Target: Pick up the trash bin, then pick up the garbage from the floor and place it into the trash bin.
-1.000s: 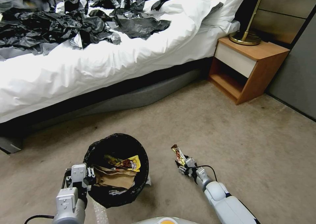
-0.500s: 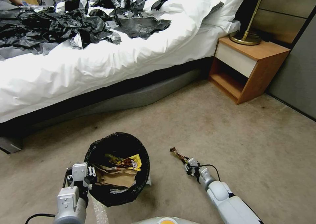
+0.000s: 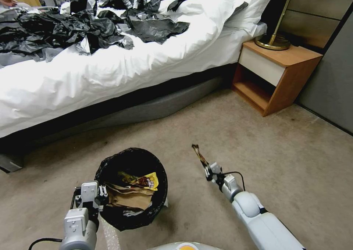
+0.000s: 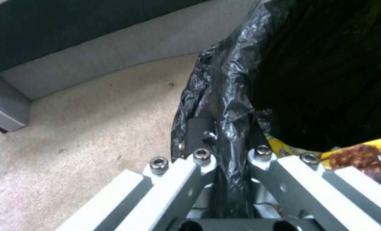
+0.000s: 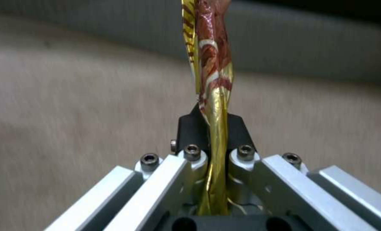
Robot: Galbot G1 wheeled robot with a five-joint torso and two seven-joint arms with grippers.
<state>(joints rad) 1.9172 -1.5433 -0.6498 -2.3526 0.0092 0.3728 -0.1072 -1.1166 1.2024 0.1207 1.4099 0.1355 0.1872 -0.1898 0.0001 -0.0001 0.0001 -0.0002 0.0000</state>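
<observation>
The trash bin (image 3: pixel 156 206), lined with a crinkled black bag, hangs low over the carpet at the lower left. My left gripper (image 3: pixel 99 195) is shut on its rim, pinching the bag liner (image 4: pixel 229 128) between the fingers. Inside the bin lie a yellow snack packet (image 3: pixel 149 181) and a crumpled brown paper bag (image 3: pixel 128 198). To the right of the bin, my right gripper (image 3: pixel 206 166) is shut on a gold and brown snack wrapper (image 3: pixel 199 153), a piece of the garbage. In the right wrist view the wrapper (image 5: pixel 212 64) sticks straight out past the black fingertips (image 5: pixel 190 128).
A bed with a white duvet (image 3: pixel 110 70) strewn with black plastic sheets (image 3: pixel 66 29) runs along the far side. A wooden nightstand (image 3: pixel 279 77) with a brass lamp base (image 3: pixel 270 42) stands at the far right. Bare carpet (image 3: pixel 257 139) lies between them and me.
My right gripper has lifted and pushed forward, away from me, carrying the wrapper, which now points toward the bed. The left gripper and the bin have stayed put.
</observation>
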